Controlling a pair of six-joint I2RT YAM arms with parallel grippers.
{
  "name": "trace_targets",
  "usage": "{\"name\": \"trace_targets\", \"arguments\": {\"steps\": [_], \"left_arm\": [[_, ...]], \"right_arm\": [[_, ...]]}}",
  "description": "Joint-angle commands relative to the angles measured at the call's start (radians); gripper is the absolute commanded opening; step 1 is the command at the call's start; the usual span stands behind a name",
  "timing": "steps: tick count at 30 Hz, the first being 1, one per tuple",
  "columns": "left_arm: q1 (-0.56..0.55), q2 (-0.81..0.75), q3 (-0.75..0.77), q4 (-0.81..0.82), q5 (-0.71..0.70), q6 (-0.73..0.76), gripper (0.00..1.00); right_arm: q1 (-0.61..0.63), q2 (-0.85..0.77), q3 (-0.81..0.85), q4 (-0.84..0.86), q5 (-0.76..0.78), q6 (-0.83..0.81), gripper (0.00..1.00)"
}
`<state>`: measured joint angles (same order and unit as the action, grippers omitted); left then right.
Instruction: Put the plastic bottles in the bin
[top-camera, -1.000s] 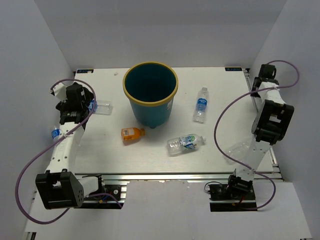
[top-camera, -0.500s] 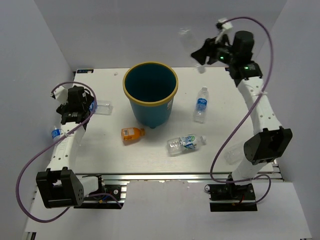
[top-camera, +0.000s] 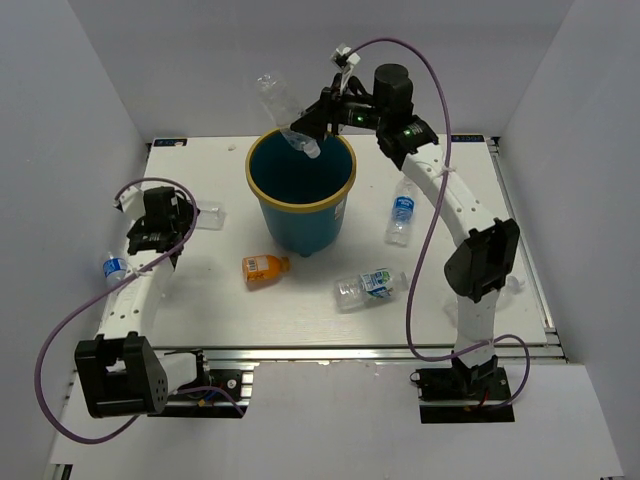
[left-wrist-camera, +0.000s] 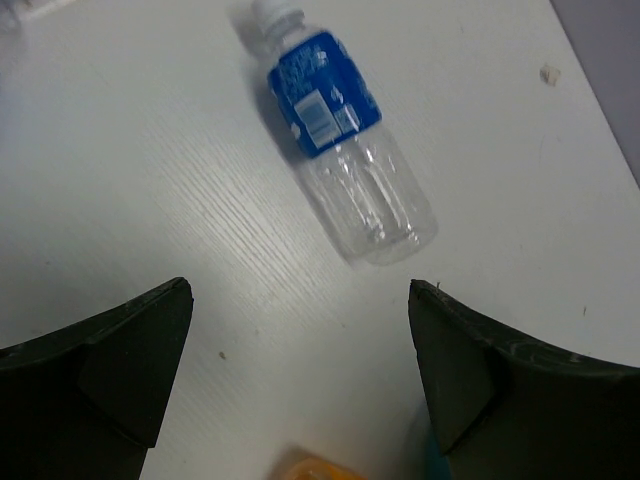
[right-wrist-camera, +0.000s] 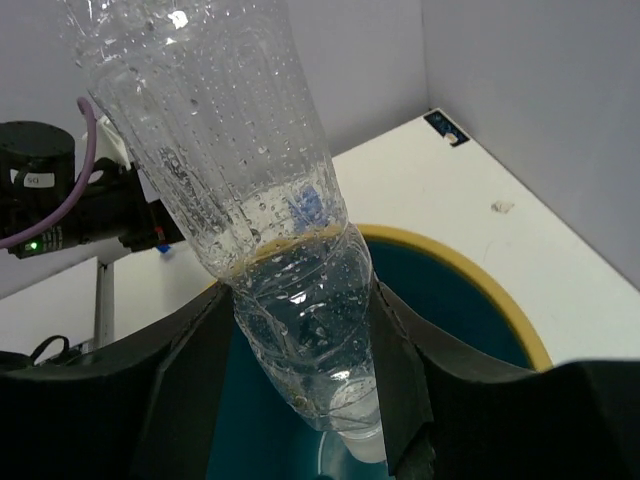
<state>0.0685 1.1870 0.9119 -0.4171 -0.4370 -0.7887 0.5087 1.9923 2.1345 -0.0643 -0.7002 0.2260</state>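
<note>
The teal bin (top-camera: 268, 185) with a yellow-tan rim stands at the back middle. My right gripper (top-camera: 308, 128) is shut on a clear label-less plastic bottle (top-camera: 274, 98) and holds it tilted, cap down, over the bin's mouth. In the right wrist view the bottle (right-wrist-camera: 275, 230) is clamped between my fingers (right-wrist-camera: 190, 380) above the bin's inside (right-wrist-camera: 470, 310). My left gripper (top-camera: 166, 218) is open and empty beside a blue-labelled bottle (top-camera: 209, 215), which lies ahead of its jaws in the left wrist view (left-wrist-camera: 340, 140). An orange bottle (top-camera: 263, 268) lies in front of the bin.
A blue-labelled bottle (top-camera: 402, 208) and a green-white labelled bottle (top-camera: 372, 285) lie right of the bin. Another blue-labelled bottle (top-camera: 113, 267) lies partly under the left arm. White walls close in the left, right and back of the table (top-camera: 300, 320).
My right arm has swung from the far right to above the bin, carrying the clear bottle. My left gripper has shifted slightly nearer and to the right.
</note>
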Motion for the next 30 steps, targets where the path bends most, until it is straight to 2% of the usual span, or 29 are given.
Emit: {"name": "trace_targets", "arguments": {"steps": [1,2,3,4,8,11,14,17,18,21,30], "left_arm": [[-0.003,-0.035,-0.074,0.006,0.200,-0.018,0.98],[-0.003,-0.052,-0.108,0.009,0.231,-0.018,0.98],[-0.004,-0.059,-0.125,0.026,0.298,-0.015,0.98],[-0.003,-0.067,-0.142,0.037,0.299,-0.009,0.98],[-0.010,-0.102,-0.261,0.147,0.573,-0.026,0.98],[-0.048,-0.087,-0.358,0.241,0.627,-0.070,0.98],[-0.119,-0.026,-0.363,0.238,0.668,-0.076,0.98],[-0.199,-0.003,-0.335,0.172,0.615,-0.099,0.98],[-0.222,-0.007,-0.337,0.173,0.554,-0.116,0.98],[-0.282,-0.006,-0.366,0.224,0.508,-0.170,0.98],[-0.326,0.098,-0.424,0.299,0.528,-0.216,0.98]], "right_arm": [[-0.019,-0.055,-0.021,0.017,-0.015,0.003,0.56],[-0.019,-0.067,-0.034,0.020,-0.016,-0.005,0.68],[-0.019,-0.094,-0.056,0.014,-0.022,-0.010,0.89],[-0.019,-0.108,-0.065,0.006,-0.028,-0.020,0.89],[-0.019,-0.185,-0.142,-0.069,-0.006,-0.069,0.89],[-0.019,-0.274,-0.315,-0.065,0.037,-0.076,0.89],[-0.021,-0.368,-0.485,-0.022,0.068,-0.059,0.89],[-0.019,-0.457,-0.615,0.029,0.108,-0.051,0.89],[-0.019,-0.495,-0.645,0.041,0.134,-0.050,0.89],[-0.021,-0.561,-0.772,0.102,0.169,-0.022,0.89],[-0.021,-0.685,-0.962,0.107,0.287,0.007,0.89]]}}
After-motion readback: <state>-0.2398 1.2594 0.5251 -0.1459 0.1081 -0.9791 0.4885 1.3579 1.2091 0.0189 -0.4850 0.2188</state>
